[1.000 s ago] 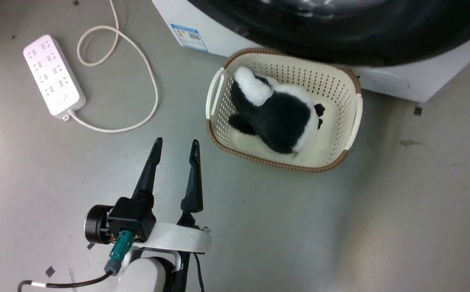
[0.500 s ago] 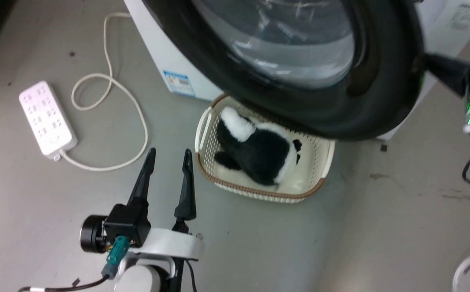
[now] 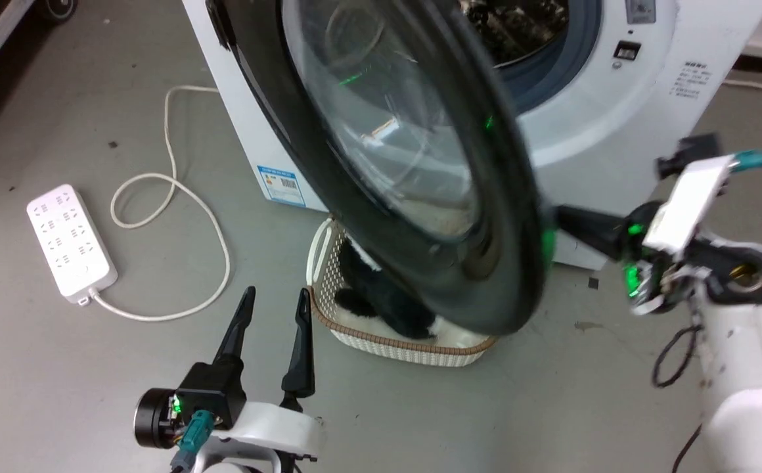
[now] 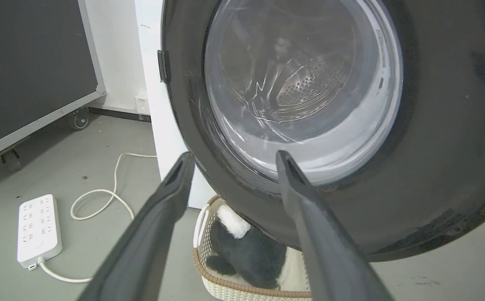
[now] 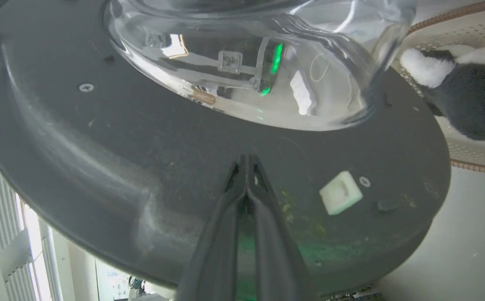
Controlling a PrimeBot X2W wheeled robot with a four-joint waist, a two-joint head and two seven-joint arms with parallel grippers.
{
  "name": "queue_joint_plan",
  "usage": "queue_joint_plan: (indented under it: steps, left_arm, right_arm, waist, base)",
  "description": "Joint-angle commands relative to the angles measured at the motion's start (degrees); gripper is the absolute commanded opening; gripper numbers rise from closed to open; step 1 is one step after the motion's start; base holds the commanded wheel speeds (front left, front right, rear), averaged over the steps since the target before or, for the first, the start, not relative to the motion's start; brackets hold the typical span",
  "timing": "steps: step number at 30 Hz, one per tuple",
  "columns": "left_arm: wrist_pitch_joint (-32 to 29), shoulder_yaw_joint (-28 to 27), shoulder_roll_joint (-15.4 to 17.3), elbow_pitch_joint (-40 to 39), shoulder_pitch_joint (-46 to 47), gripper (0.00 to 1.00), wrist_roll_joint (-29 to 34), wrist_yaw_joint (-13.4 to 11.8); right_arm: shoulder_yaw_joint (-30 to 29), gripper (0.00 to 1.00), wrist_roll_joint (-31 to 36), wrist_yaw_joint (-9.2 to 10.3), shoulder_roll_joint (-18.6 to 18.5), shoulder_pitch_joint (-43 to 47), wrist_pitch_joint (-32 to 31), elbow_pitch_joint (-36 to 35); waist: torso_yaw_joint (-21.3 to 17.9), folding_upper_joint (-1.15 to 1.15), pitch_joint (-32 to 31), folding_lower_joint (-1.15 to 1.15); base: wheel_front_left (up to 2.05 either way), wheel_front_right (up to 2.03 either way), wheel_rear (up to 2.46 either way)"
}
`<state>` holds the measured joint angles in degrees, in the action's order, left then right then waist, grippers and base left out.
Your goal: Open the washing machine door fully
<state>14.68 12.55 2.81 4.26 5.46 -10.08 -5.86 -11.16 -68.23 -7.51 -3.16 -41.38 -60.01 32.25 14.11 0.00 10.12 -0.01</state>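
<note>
The white washing machine (image 3: pixel 617 112) stands at the top of the head view, its drum opening (image 3: pixel 525 33) uncovered. The washing machine door (image 3: pixel 387 151), glossy black with a bulging glass bowl, stands swung partway out on its left-side hinge (image 3: pixel 213 23). My right gripper (image 3: pixel 557 220) is shut, its tips against the door's inner face near the free rim. In the right wrist view the closed right gripper (image 5: pixel 246 161) touches the black inner face (image 5: pixel 100 138) below the glass bowl (image 5: pixel 242 62). My left gripper (image 3: pixel 276 295) hangs open over the floor, holding nothing; the left wrist view has it (image 4: pixel 234 156) facing the door's outer side (image 4: pixel 435 125).
A cream basket (image 3: pixel 394 345) holding a black-and-white plush toy (image 3: pixel 381 299) sits on the floor under the door. A white power strip (image 3: pixel 69 243) with a looped cable (image 3: pixel 177 197) lies at the left. A black wheeled case (image 4: pixel 29 62) stands further left.
The head camera has lifted, bringing the machine front and my right gripper into view. The door has swung further out from the machine. The left gripper has stayed open over the floor.
</note>
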Motion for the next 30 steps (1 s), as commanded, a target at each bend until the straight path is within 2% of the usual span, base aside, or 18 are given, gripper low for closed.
queue_joint_plan:
  steps: [1, 7, 14, 20, 24, 25, 26, 30]
  left_arm:
    - [0.3, 0.1, 0.1, 0.3, -0.8, 1.0, 0.4, 0.2]
    - [0.3, 0.4, 0.1, 1.7, -2.2, 1.0, 0.3, 1.1]
    - [0.3, 0.9, 0.1, 2.8, -3.1, 1.0, -0.1, 2.3]
    - [0.3, 0.6, 0.1, 2.4, -3.0, 1.0, -0.5, 2.2]
    - [0.3, 0.3, 0.1, 2.4, -3.1, 1.0, -0.5, 2.2]
    - [0.3, 0.2, 0.1, 2.4, -3.2, 1.0, -0.5, 2.2]
    - [0.3, 0.1, 0.1, 2.4, -3.2, 1.0, -0.6, 2.1]
    - [0.3, -0.5, 0.1, 1.9, -3.3, 1.0, -2.3, 2.4]
  right_arm:
    - [1.4, 0.0, -1.5, 0.02, 0.3, 1.4, 0.4, -0.6]
    - [13.4, 0.0, -10.0, 0.02, 0.3, 6.6, 5.0, -3.3]
    - [24.8, 0.0, -16.7, 0.02, 0.3, 9.8, 10.3, -5.4]
    - [30.1, 0.0, -19.1, 0.02, 0.3, 10.0, 13.9, -5.4]
    - [30.3, 0.0, -18.4, 0.02, 0.2, 9.7, 17.1, -4.3]
    - [29.8, 0.89, -17.6, 0.02, 0.0, 9.6, 18.5, -4.0]
    - [29.2, 1.0, -16.8, 0.02, -0.4, 9.6, 19.8, -4.0]
    - [26.6, 1.0, -12.1, 0.02, -3.8, 10.5, 27.1, -7.3]
  waist:
    - [0.0, 0.0, -0.5, 0.01]
    - [0.4, 0.0, -1.9, 0.01]
    - [0.9, 0.0, -2.6, 0.01]
    - [1.4, 0.0, -2.5, 0.01]
    - [1.3, 0.0, -2.9, 0.01]
    - [1.2, 0.0, -3.0, 0.01]
    - [1.0, 0.0, -3.2, 0.01]
    - [0.3, 0.0, -4.5, 0.01]
  base:
    - [0.0, 0.0, 0.0]
    - [0.0, 0.0, 0.0]
    - [0.0, 0.0, 0.0]
    - [0.0, 0.0, 0.0]
    - [0.0, 0.0, 0.0]
    - [0.0, 0.0, 0.0]
    - [0.0, 0.0, 0.0]
    - [0.0, 0.0, 0.0]
